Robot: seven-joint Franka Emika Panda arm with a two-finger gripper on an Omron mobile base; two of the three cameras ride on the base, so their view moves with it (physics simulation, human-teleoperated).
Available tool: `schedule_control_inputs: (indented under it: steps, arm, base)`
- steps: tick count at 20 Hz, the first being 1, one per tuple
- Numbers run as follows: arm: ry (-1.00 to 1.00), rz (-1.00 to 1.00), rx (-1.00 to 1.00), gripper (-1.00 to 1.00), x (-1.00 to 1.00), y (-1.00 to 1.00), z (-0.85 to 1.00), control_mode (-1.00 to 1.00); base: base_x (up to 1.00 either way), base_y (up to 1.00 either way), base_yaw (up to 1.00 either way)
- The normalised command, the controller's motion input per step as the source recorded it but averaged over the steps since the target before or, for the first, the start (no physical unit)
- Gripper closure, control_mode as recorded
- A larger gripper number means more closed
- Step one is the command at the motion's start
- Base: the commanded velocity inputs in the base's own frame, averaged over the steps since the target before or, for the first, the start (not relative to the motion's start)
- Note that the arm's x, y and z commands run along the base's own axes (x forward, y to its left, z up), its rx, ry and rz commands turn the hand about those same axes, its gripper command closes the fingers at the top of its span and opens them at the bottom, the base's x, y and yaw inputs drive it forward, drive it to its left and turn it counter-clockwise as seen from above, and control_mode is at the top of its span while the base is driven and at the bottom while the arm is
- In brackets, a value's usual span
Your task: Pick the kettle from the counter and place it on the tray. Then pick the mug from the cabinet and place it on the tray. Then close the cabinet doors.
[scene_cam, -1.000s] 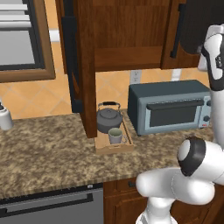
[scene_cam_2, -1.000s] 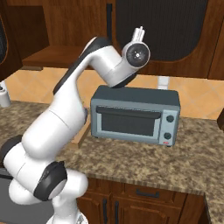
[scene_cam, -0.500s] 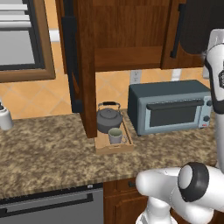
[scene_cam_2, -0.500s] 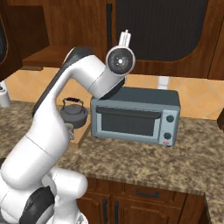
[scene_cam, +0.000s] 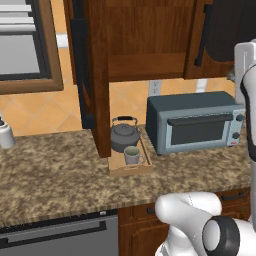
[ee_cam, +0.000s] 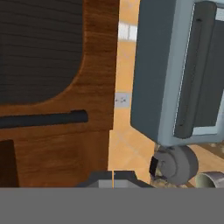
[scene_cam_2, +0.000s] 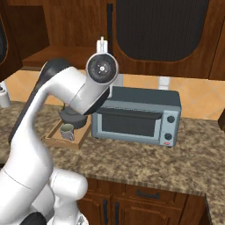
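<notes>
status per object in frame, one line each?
kettle: upright on the tray, at its back
mug: upright on the tray, in front of the kettle
tray: flat on the counter
left cabinet door: swung open, edge-on
right cabinet door: closed or nearly so, cannot tell
cabinet: open, shelf bare
toaster oven: door shut
pincer: state cannot be told

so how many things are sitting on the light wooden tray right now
2: the squat dark grey metal kettle at the back of the light wooden tray, and the small pale grey-beige mug in front of it.
</notes>
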Motion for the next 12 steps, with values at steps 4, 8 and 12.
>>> schedule_control_inputs:
  steps: [4, 8, 12]
  arm:
    - [0.07, 0.03, -0.16, 1.0, -0.24, 0.92, -0.19, -1.0]
    - [0.05, 0.05, -0.14, 1.0, -0.4, 0.64, -0.17, -1.0]
    - [0.02, 0.14, -0.13, 1.0, -0.57, 0.45, -0.18, -1.0]
  base:
    - [0.0, 0.0, 0.0]
    - [0.0, 0.0, 0.0]
    - [0.0, 0.0, 0.0]
